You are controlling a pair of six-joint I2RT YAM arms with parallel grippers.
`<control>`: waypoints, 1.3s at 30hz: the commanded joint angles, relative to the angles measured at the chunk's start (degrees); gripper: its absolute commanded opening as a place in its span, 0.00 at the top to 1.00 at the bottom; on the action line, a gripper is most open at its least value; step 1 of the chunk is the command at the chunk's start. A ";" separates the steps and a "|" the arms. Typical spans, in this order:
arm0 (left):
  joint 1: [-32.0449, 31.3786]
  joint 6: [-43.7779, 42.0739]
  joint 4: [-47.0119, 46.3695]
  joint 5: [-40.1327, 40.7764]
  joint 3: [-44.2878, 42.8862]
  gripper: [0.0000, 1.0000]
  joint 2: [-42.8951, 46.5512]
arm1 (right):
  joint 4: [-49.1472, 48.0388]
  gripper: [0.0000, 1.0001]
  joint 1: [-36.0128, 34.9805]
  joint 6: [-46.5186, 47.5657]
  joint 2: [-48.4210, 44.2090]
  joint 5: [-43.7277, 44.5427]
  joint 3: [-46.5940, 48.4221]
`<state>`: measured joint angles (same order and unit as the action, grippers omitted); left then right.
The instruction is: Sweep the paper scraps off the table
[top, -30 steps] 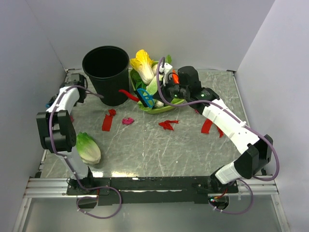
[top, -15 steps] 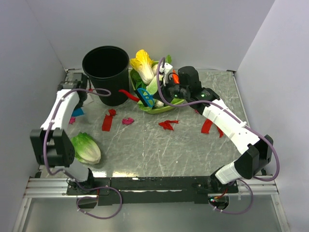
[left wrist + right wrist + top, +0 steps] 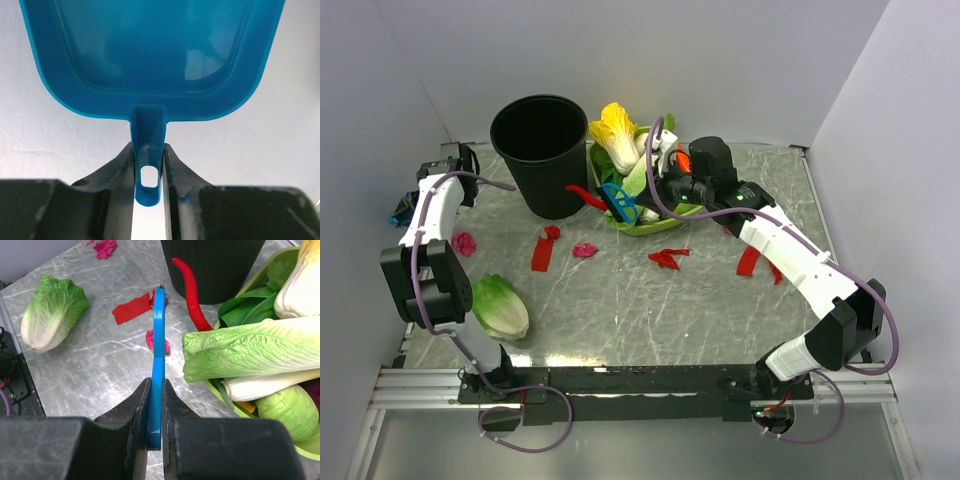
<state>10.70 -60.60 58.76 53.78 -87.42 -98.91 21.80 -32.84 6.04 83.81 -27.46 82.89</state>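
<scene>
My left gripper [image 3: 148,150] is shut on the handle of a blue dustpan [image 3: 150,55]. It holds the pan in the air at the table's far left edge [image 3: 410,203], facing the white wall. My right gripper [image 3: 155,385] is shut on a blue brush [image 3: 158,335]. It holds the brush over the table in front of the green tray [image 3: 655,190]. Paper scraps lie on the table [image 3: 620,310]: a red strip [image 3: 544,248], a magenta wad [image 3: 584,250], a red scrap [image 3: 667,258], a red strip [image 3: 750,262] and a magenta wad [image 3: 464,242] at the left.
A black bin [image 3: 542,150] stands at the back left. A green tray [image 3: 655,226] of leafy vegetables stands beside it. A red chili [image 3: 585,196] sticks out of the tray towards the bin. A lettuce head [image 3: 500,305] lies at the near left.
My left arm has swung left and back to the table's edge with the dustpan, uncovering the magenta wad at the left. The right arm has not moved.
</scene>
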 commanded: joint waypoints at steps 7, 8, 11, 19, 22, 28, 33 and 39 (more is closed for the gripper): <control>0.90 -5.58 -10.24 6.51 2.69 0.99 -3.21 | -2.73 1.00 0.23 -0.95 -1.46 -0.84 0.08; 0.90 -5.67 -10.42 6.51 2.69 0.99 -4.09 | -2.64 1.00 0.23 -0.86 -1.54 -0.66 -0.01; 0.90 -3.57 -9.99 5.81 1.73 0.99 -6.28 | -2.55 1.00 0.32 -0.33 -1.72 -0.05 -0.45; -0.32 2.06 -6.65 2.30 3.57 0.99 -8.31 | -2.64 1.00 0.23 -0.60 -2.25 0.22 -1.42; -2.42 3.73 -6.65 -0.59 4.80 0.99 -6.22 | -2.64 1.00 0.32 -0.42 -2.25 0.39 -1.68; -9.71 9.51 -4.19 -7.80 9.98 0.99 -1.55 | -2.91 1.00 0.32 -0.60 -1.81 0.04 -1.86; -18.07 18.13 5.46 -17.63 9.99 0.99 2.84 | -2.64 1.00 0.23 0.11 -1.37 -0.05 -1.16; -20.90 25.26 10.84 -26.36 10.16 0.99 10.66 | -2.29 1.00 0.32 3.53 -0.67 -0.48 -1.15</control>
<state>-11.20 -42.26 62.76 34.00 -76.84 -94.48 21.19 -32.84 6.52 83.81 -27.24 81.21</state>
